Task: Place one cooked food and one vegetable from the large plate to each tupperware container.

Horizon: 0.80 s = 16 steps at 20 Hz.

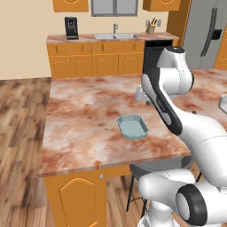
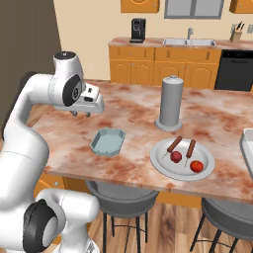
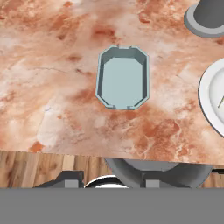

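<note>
**Gripper above the counter, food on the plate**

While the gripper (image 2: 83, 113) hung over the counter (image 2: 128, 106) touching nothing, its opening unclear, one blue tub (image 2: 107, 141) sat left of the large plate (image 2: 163, 163) bearing two sausages (image 2: 174, 144), one tomato and one dark red round vegetable.

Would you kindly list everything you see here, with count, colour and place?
Tub: one, pale blue, octagonal, empty, near the counter's front edge.
Plate: one, light grey, right of the tub.
Sausages: two, reddish-brown, on the plate.
Tomato: one, red, on the plate.
Round vegetable: one, dark red, on the plate.
Cylinder: one, grey, upright behind the plate.
White tub: one, at the right edge, partly cut off.
Stools: two, grey, under the counter.
Pincer: one, above the counter left of the tub, holding nothing.
</note>
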### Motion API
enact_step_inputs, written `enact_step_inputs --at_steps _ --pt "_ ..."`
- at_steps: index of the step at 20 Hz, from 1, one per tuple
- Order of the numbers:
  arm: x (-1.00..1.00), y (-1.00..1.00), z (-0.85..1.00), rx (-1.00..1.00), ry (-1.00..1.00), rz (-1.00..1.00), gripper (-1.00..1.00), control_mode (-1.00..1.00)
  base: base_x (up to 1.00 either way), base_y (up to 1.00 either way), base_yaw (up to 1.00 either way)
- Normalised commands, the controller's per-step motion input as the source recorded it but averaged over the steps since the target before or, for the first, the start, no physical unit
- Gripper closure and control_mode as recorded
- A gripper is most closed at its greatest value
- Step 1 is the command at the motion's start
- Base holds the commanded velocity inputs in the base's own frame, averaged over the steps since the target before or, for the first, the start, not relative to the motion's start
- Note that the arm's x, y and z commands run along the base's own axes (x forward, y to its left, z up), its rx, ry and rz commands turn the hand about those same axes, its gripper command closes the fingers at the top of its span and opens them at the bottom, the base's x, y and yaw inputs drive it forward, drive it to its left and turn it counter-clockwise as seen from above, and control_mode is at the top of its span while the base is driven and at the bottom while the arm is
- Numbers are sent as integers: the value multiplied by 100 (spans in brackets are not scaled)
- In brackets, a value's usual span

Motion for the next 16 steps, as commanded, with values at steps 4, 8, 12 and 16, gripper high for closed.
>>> enact_step_inputs --at_steps 4,8,12,16 --pt "10 -26 0 0 0 -3 -100 -100 0 0 0" --pt "65 -76 -26 -2 0 -26 -100 -100 0 0 0" --pt "97 -84 -65 -8 1 -36 -100 -100 0 0 0" --pt "88 -77 -71 -8 0 -42 -100 -100 0 0 0"
